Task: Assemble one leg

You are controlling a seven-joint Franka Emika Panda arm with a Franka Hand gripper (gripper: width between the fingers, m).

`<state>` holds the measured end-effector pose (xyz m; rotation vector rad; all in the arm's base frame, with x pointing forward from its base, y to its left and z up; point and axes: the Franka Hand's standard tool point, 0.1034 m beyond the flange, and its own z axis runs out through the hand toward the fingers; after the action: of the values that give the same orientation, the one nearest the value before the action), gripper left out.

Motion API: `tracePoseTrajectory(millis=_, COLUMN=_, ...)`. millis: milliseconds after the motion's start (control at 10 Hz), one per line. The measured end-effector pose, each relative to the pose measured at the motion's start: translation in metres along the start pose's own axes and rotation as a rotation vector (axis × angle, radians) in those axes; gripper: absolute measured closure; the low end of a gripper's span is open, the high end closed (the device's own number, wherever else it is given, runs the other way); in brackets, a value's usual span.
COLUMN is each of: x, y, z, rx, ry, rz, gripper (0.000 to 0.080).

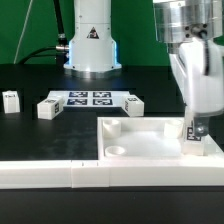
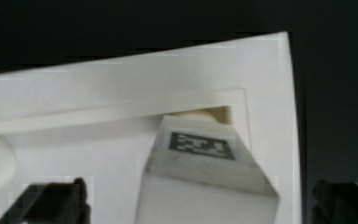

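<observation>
A white leg (image 1: 194, 130) with a black-and-white tag stands upright at the right corner of the large white panel (image 1: 150, 135), on the exterior view's right. My gripper (image 1: 197, 138) is lowered over it, one finger on each side. In the wrist view the leg (image 2: 208, 150) sits between the dark fingertips (image 2: 51, 203) with a gap on both sides, so my gripper (image 2: 194, 208) is open and not clamping it. The panel (image 2: 87, 110) fills most of that view.
Three more legs lie on the black table: two on the exterior view's left (image 1: 10, 100) (image 1: 47, 107) and one in the middle (image 1: 133, 104). The marker board (image 1: 88, 98) lies between them. A long white bar (image 1: 50, 175) runs along the front. The robot base (image 1: 90, 45) stands behind.
</observation>
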<state>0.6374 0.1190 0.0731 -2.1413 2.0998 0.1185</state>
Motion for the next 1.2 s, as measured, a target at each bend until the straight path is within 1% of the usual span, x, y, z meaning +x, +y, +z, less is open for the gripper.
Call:
tracePoseTrajectory(millis=300, x=-0.004, y=0.001, z=0.001, rx=0.000, ry=-0.001, rz=-0.356, gripper=0.0151)
tracePoseTrajectory(millis=500, x=-0.011, y=0.002, z=0.002, rx=-0.007, ry=0.000, rz=-0.557, gripper=0.0150)
tracePoseTrajectory(millis=700, x=-0.011, y=-0.001, z=-0.001, rx=-0.011, ry=0.018, rz=-0.777, gripper=0.0150)
tracePoseTrajectory(millis=800, x=-0.006, y=-0.003, z=-0.002, rx=-0.017, ry=0.029, rz=-0.945, gripper=0.0150)
tracePoseTrajectory(millis=1000, x=0.003, y=-0.005, z=-0.004, rx=-0.028, ry=0.046, rz=-1.180, gripper=0.0150)
tracePoseTrajectory(millis=1100, x=0.003, y=-0.005, z=-0.004, rx=-0.047, ry=0.069, rz=-1.277, gripper=0.0150)
tracePoseTrajectory(millis=1200, x=0.002, y=-0.006, z=-0.003, rx=-0.054, ry=0.089, rz=-1.340, gripper=0.0150)
